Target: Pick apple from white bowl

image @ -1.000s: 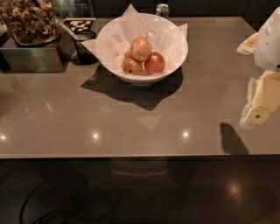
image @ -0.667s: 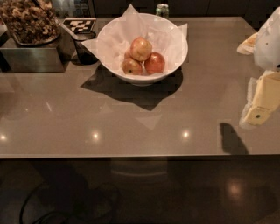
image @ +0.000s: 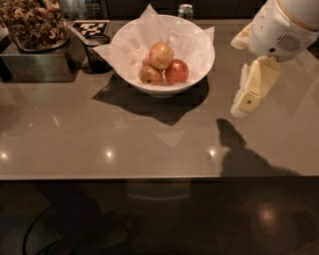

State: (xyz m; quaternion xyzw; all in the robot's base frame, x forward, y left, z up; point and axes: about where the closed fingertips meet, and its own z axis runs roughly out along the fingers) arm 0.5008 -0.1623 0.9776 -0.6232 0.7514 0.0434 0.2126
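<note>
The white bowl (image: 199, 74), lined with crumpled white paper, stands at the back middle of the grey table (image: 149, 139). In it, the blushed red-and-yellow apple (image: 161, 55) rests on top of a deeper red apple (image: 177, 71) and a smaller yellowish-brown apple (image: 150, 75). My gripper (image: 247, 97), cream-coloured, hangs from the white arm (image: 284, 25) at the right. It is above the table, to the right of the bowl and apart from it, holding nothing.
A dark tray of brown clumpy food (image: 35, 25) sits on a metal box (image: 35, 67) at the back left. A black cup (image: 96, 52) and a checkered marker (image: 90, 27) lie left of the bowl. A green can (image: 185, 11) stands behind it. The table's front edge (image: 149, 177) runs across.
My gripper and arm have moved left, closer to the bowl's right side. The bowl and apples have not moved.
</note>
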